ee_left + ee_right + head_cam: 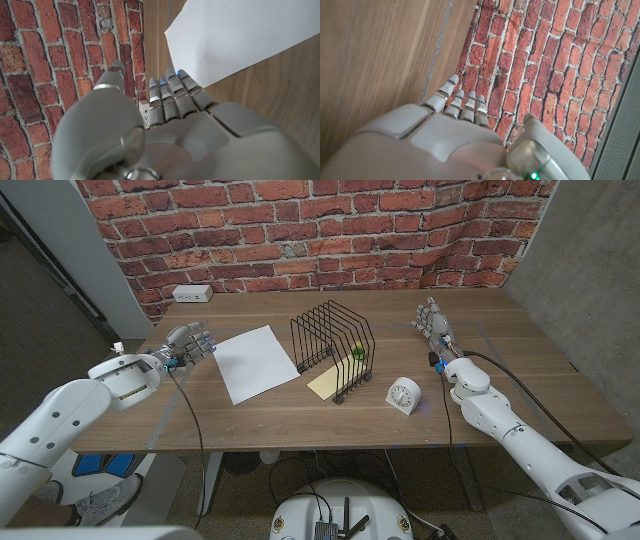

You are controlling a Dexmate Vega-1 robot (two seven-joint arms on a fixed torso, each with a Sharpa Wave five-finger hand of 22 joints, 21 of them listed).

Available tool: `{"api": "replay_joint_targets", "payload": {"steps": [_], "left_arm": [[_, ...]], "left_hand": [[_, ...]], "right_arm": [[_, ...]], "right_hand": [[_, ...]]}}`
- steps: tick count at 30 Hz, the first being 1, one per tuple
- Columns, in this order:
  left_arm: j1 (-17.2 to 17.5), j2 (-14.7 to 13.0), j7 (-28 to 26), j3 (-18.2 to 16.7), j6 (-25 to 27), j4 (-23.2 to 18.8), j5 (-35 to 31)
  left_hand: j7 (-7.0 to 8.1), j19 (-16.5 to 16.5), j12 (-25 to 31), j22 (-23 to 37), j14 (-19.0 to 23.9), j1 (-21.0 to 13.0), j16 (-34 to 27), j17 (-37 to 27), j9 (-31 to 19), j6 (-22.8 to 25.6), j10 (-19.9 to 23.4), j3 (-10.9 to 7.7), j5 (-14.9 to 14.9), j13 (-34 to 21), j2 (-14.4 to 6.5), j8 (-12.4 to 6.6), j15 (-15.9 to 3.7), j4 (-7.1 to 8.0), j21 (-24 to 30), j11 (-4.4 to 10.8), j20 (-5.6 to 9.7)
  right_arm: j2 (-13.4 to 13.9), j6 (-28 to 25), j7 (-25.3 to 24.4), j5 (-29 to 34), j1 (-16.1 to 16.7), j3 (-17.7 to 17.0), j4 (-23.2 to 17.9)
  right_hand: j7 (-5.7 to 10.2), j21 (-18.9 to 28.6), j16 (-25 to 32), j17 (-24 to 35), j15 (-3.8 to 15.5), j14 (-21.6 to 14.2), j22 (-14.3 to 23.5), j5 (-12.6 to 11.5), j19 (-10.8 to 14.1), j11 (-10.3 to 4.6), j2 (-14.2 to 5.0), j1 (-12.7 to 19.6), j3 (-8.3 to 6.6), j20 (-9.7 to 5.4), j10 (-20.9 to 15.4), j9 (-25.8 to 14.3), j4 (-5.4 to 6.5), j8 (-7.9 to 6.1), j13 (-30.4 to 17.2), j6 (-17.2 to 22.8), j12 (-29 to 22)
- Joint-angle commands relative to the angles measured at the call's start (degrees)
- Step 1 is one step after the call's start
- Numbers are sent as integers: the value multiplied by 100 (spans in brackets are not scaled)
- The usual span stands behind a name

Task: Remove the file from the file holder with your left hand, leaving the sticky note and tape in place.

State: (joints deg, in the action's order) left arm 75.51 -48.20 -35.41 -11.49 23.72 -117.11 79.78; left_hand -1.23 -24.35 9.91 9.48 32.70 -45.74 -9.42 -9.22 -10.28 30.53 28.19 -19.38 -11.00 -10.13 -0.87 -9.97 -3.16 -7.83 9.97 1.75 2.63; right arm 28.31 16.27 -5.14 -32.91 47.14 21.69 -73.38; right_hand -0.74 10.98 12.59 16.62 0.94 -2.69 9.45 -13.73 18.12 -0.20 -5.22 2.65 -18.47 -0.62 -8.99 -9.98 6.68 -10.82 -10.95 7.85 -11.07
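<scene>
White file [257, 362] flat on tabletop [300, 430], out of black wire file holder [333, 346], just beside its left side. Yellow sticky note [328, 383] under holder's near end; green tape [357, 351] inside holder. White round timer [404, 394] right of holder; white power strip [191, 293] at far left edge. Left hand [186, 345] released, fingers apart, beside file; left wrist view shows fingertips [172, 80] near file [240, 35] edge. Right hand [433, 320] released, well apart; right wrist view shows brick wall [540, 55]. No readable writing.
</scene>
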Motion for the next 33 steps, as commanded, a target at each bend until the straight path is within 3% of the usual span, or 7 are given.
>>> {"api": "replay_joint_targets", "payload": {"steps": [1,9,13,17,21,27,33], "left_arm": [[-153,-4,822,228,-352,155,-756],[-272,30,1395,431,-723,351,-1328],[-368,207,1820,641,-1212,569,-1721],[-484,179,2055,832,-1434,719,-2100],[-608,74,2360,979,-1520,874,-2333],[-796,166,2772,1197,-1947,1154,-2655],[-1042,163,3022,1412,-2055,1352,-2832]], "left_hand": [[93,171,11,14,-264,170,15,-14,-8,-102,-134,-43,34,-9,-86,-15,-35,36,-1,80,426],[198,502,1,10,-661,374,14,-10,-3,-360,-452,-51,58,-3,-157,9,0,21,-2,124,422],[314,690,-14,12,-984,504,14,-12,0,-542,-769,-34,77,2,-168,2,31,-3,-1,122,481],[386,855,-6,15,-1247,596,19,-11,4,-784,-971,-17,87,4,-182,34,-1,-20,-1,183,533],[425,929,-6,17,-1439,725,12,-20,6,-944,-1143,9,101,5,-218,32,14,10,17,195,533],[465,1086,-6,19,-1734,880,21,-22,11,-1123,-1371,40,112,9,-248,24,30,26,9,214,520],[548,1287,-14,19,-2084,1028,5,-21,17,-1358,-1738,73,114,13,-297,25,62,14,12,186,452]], "right_arm": [[14,20,-41,0,57,-20,-48],[-11,49,-47,31,24,-4,-25],[-4,51,-67,54,25,-2,-56],[5,52,-88,70,33,-4,-85],[13,49,-113,84,43,-9,-116],[24,43,-127,120,30,1,-143],[33,20,-142,132,53,11,-193]], "right_hand": [[2,-13,39,27,-14,-2,22,32,11,-7,-147,-9,-38,25,-19,-24,-16,-8,7,45,-4],[4,-14,40,30,-11,1,22,36,8,-3,-150,-17,-38,18,-14,-24,-12,-8,7,45,-2],[1,-14,40,29,-11,0,22,36,7,-6,-149,-18,-39,10,-15,-24,-12,-7,7,43,-3],[2,-14,40,28,-13,0,22,37,6,-8,-147,-20,-39,-2,-14,-23,-11,-7,7,44,-3],[1,-14,39,27,-14,-1,22,38,7,-6,-146,-21,-40,-6,-14,-23,-10,-8,7,47,-3],[5,-16,34,25,-6,7,22,39,1,-7,-144,-21,-43,-7,-8,-23,-10,-6,7,43,-1],[0,-17,35,26,-21,4,22,41,-2,-6,-140,-27,-41,-15,-10,-23,-7,-6,7,43,-2]]}}
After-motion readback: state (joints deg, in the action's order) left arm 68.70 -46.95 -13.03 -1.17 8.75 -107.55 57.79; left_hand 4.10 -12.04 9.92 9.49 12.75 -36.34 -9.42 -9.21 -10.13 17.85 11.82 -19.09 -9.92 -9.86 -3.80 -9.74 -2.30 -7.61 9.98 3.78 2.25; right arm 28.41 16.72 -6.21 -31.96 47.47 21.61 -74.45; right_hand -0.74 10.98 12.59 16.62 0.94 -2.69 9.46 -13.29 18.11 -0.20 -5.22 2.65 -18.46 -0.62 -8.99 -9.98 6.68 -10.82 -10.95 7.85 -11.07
